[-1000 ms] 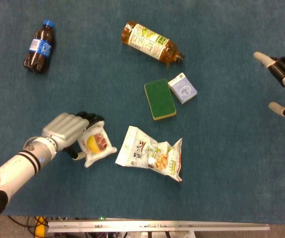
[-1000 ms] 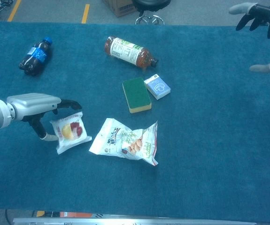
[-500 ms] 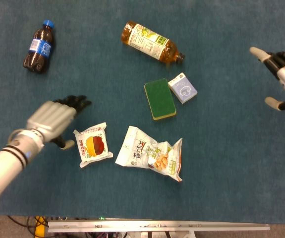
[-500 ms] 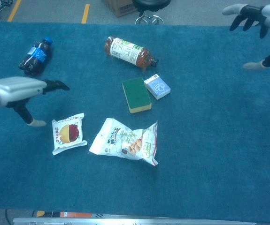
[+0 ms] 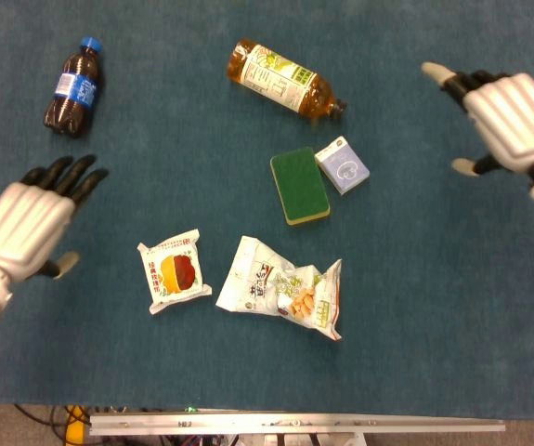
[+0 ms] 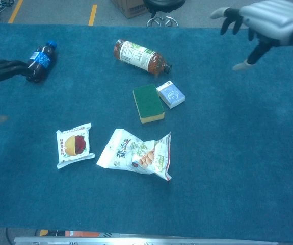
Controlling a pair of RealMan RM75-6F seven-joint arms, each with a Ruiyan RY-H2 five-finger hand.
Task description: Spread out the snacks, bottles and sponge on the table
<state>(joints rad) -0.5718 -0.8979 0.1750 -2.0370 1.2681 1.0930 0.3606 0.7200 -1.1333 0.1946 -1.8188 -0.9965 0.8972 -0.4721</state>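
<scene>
On the blue tabletop (image 5: 434,307) I count two bottles, two snack packets, one sponge and one small box: a dark cola bottle (image 5: 71,86) lying near the far left corner, an amber tea bottle (image 5: 285,79) on its side toward the far edge, a green sponge (image 5: 299,185) mid-table touching the pale blue box (image 5: 343,164), a small fruit-print packet (image 5: 173,270) and a larger crumpled snack bag (image 5: 283,289) toward the near edge. My left hand (image 5: 25,226) hovers at the left edge, empty with fingers spread, pointing toward the cola bottle. My right hand (image 5: 503,116) hangs over the far right side, empty and likewise splayed.

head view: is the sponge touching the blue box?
Yes, the green sponge lies with its right edge against the small blue box, a wedge of carpet showing between them near the box's lower corner.
</scene>
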